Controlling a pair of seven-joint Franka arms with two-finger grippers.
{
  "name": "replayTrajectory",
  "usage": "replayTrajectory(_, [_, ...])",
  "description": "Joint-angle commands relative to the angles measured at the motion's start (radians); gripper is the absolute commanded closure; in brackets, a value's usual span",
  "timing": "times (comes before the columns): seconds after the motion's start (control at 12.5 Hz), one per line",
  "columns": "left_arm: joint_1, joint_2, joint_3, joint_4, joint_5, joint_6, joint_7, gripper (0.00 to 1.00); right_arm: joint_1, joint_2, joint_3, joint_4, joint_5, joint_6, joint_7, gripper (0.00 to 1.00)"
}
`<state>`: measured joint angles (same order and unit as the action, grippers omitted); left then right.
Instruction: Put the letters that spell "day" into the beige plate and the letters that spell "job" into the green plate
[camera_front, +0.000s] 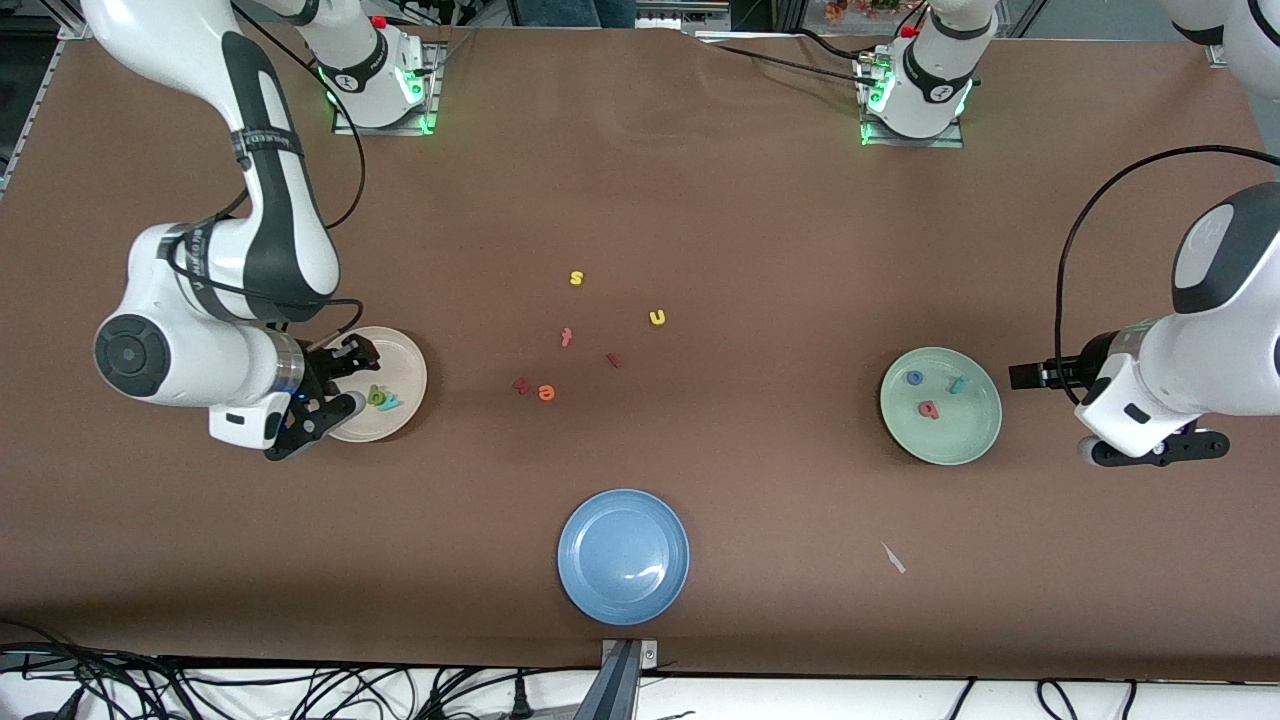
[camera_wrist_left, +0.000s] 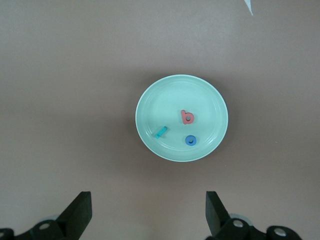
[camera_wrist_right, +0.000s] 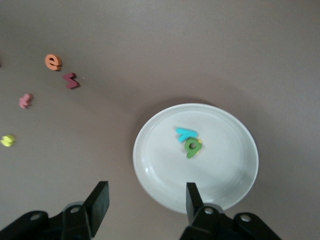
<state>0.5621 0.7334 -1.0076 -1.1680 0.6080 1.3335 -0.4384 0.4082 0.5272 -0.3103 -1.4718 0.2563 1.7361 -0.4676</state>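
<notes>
The beige plate (camera_front: 400, 358) lies at the right arm's end of the table. In it a teal "y" (camera_wrist_right: 186, 133) touches a green loop-and-stem letter (camera_wrist_right: 192, 148), with a sliver of yellow at the green one's edge. My right gripper (camera_wrist_right: 146, 192) hangs open and empty over that plate's rim (camera_front: 350, 379). The green plate (camera_front: 945, 435) lies at the left arm's end and holds a blue "o" (camera_wrist_left: 190, 140), a teal "j" (camera_wrist_left: 161, 132) and a salmon "b" (camera_wrist_left: 187, 117). My left gripper (camera_wrist_left: 147, 215) waits open beside this plate, over bare table (camera_front: 1160, 450).
Loose letters lie mid-table: yellow "s" (camera_front: 576, 278), yellow "u" (camera_front: 657, 317), a pink one (camera_front: 567, 337), two dark red ones (camera_front: 613, 360) (camera_front: 521, 385) and an orange round one (camera_front: 545, 392). A blue plate (camera_front: 623, 585) sits nearest the camera. A white scrap (camera_front: 893, 558) lies near it.
</notes>
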Motion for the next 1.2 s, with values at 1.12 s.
replayTrajectory(1.12, [-0.623,-0.281,0.949,-0.065,-0.488,0.065,0.032,0.0,-0.273,-0.5,0.309,-0.234,-0.186,-0.099,0.385,0.0])
